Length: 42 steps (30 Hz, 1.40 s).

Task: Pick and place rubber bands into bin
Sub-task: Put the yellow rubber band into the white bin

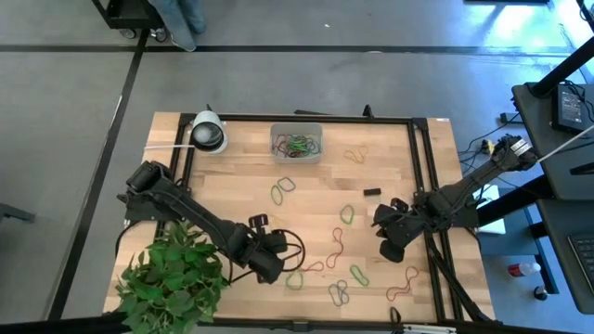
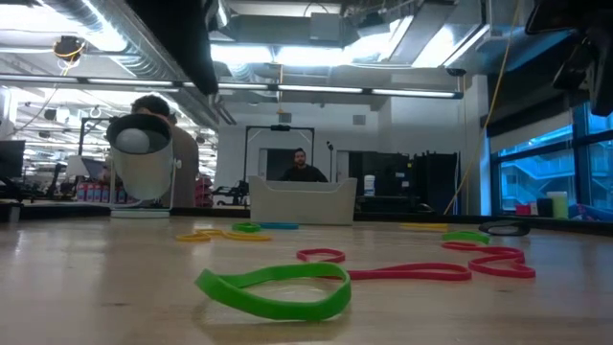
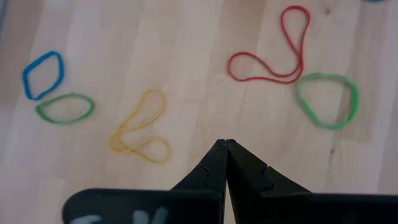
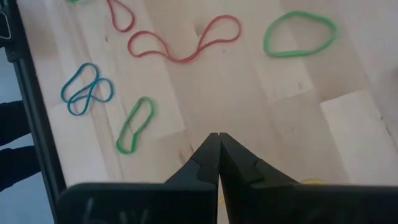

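You have the small, shallow, translucent plastic bin [image 1: 297, 144] sitting near the far edge of the light wooden desk [image 1: 241, 195], about midway along it, with a tangle of green and red bands inside. The thin coloured rubber bands [image 1: 340, 246] lie loose across the middle and near half of the desk: green loops, long red ones, blue ones by the near edge and tan ones near the bin.

Your left gripper [image 3: 225, 144] hangs over the near half of the desk, left of centre, with its jaws pressed together and nothing between them; in its wrist view a yellow band [image 3: 138, 130], a green loop [image 3: 326, 99] and a red loop [image 3: 273, 50] lie just ahead on the wood.

Your right gripper [image 4: 218, 135] is over the right side of the desk, beside the black frame rail [image 1: 416, 176], jaws likewise closed and empty.

A round white-and-black lamp sits at the far left corner, and a leafy green plant [image 1: 174, 278] covers the near left corner.
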Available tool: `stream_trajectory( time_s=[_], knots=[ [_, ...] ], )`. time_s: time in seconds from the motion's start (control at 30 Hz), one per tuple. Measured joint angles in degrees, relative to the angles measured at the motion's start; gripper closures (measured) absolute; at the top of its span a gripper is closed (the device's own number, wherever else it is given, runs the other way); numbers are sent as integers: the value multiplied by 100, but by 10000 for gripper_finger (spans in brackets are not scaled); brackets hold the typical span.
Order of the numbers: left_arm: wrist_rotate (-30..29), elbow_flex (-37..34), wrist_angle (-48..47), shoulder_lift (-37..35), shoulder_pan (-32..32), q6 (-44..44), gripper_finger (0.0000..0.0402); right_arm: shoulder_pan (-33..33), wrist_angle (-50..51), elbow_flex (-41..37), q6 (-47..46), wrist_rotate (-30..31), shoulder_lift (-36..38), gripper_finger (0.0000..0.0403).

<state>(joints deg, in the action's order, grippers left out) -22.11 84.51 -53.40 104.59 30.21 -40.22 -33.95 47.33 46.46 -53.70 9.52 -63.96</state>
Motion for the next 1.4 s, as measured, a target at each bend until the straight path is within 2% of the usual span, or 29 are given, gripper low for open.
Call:
stream_trajectory(
  time_s=[0.13,0.27,0.57,0.8,1.17,1.4],
  knots=[
    [-41,-56,-316,-6,-172,31,397,-7,-13,0,1,0,0,393],
    [378,-297,-377,-6,-628,-171,385,-7,-39,0,-1,89,0,393],
    [1165,-876,46,5,-1589,349,316,-5,-87,0,-1,142,0,393],
    [1526,-1308,749,61,-1930,694,276,-5,-150,0,-1,146,0,393],
    [1445,-1996,1268,142,-2012,644,279,-3,-220,0,-3,157,0,393],
    [1252,-2124,1573,195,-1906,646,322,-3,-347,0,-1,155,0,393]
  ],
)
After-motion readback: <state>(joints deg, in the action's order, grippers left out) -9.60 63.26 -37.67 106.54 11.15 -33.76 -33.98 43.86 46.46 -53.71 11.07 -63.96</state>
